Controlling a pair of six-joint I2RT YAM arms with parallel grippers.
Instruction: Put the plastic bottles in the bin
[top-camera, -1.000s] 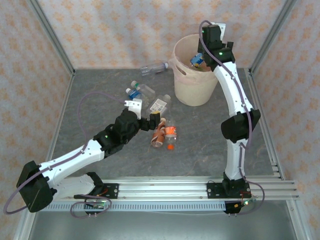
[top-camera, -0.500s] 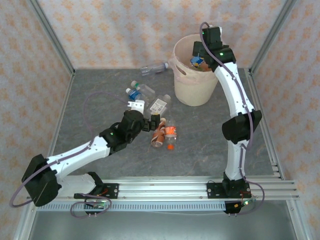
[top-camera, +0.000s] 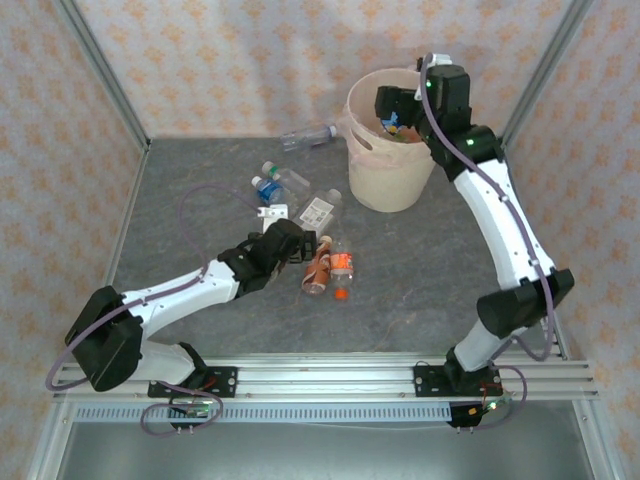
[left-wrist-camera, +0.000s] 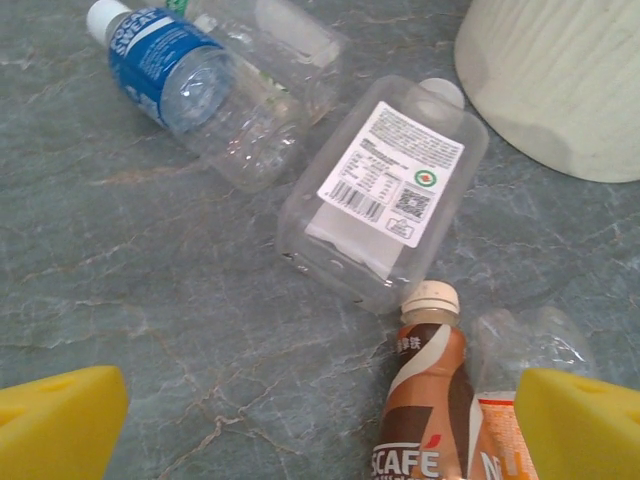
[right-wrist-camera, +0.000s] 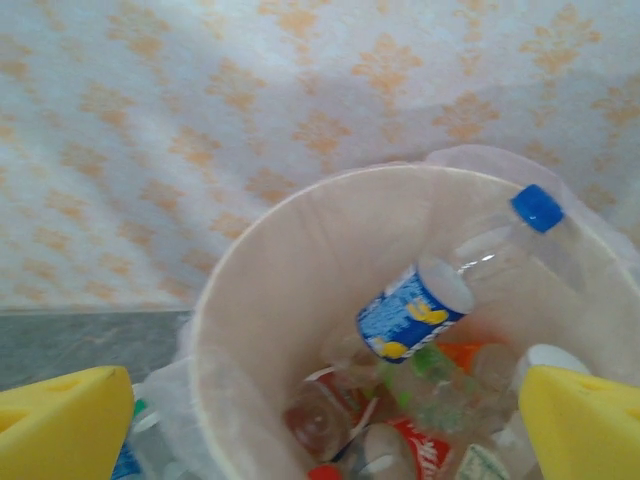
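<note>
The left tool (left-wrist-camera: 320, 428) stands wide open and empty, low over the tabletop (left-wrist-camera: 150, 280), its yellow fingers (left-wrist-camera: 60, 420) either side of a brown coffee bottle (left-wrist-camera: 425, 400); a flat white-labelled bottle (left-wrist-camera: 385, 190) lies just beyond, seemingly touching its cap. The right tool (right-wrist-camera: 320, 430), equally spread and holding nothing, hangs above the bin (right-wrist-camera: 250, 270), where a blue-capped bottle (right-wrist-camera: 430, 300) leans on others

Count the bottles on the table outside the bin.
6: clear bottle farthest back; blue-labelled bottle and second clear bottle together; white-labelled bottle; coffee bottle beside orange-labelled bottle. More may be hidden.
</note>
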